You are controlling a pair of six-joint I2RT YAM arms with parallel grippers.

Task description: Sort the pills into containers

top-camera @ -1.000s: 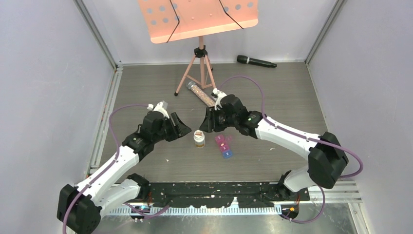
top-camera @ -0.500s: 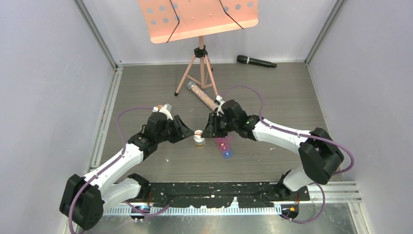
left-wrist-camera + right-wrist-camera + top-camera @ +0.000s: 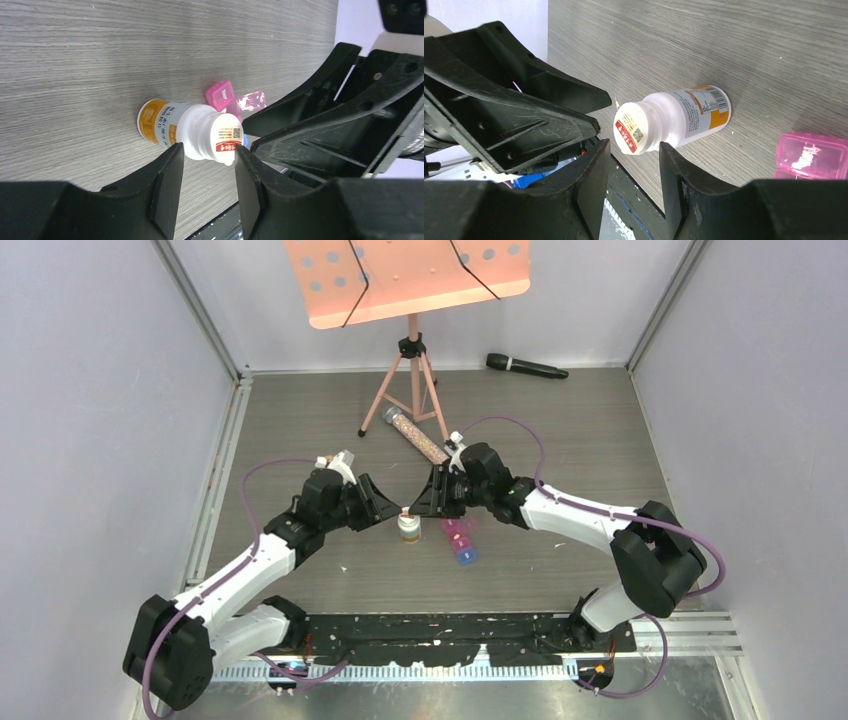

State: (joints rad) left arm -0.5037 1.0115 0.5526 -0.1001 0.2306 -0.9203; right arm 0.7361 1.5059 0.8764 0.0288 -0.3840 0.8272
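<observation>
Hovering over the job, I have both claws meeting at the pill bottle point(image 3: 408, 526), which stands upright on the tabletop point(image 3: 560, 440). The left claw point(image 3: 208, 150) is narrow, with the white cap point(image 3: 226, 140) just ahead of its tips and framed between them. I cannot tell whether the fingers actually press on it. The right claw point(image 3: 634, 144) comes in from the opposite side, partly apart, and a sliver of gap shows beside the cap, so I judge it is not clamped.

The containers point(image 3: 460, 540), a pink, purple and blue strip, lie just beyond the bottle as the left claw sees it, and below and to one side of the right claw.

I expect the bottle to be light, stiff and smooth, and tall enough to tip under a sideways nudge. I would take the body below the neck with one claw and the cap with the other. The strip looks light enough to skid.
</observation>
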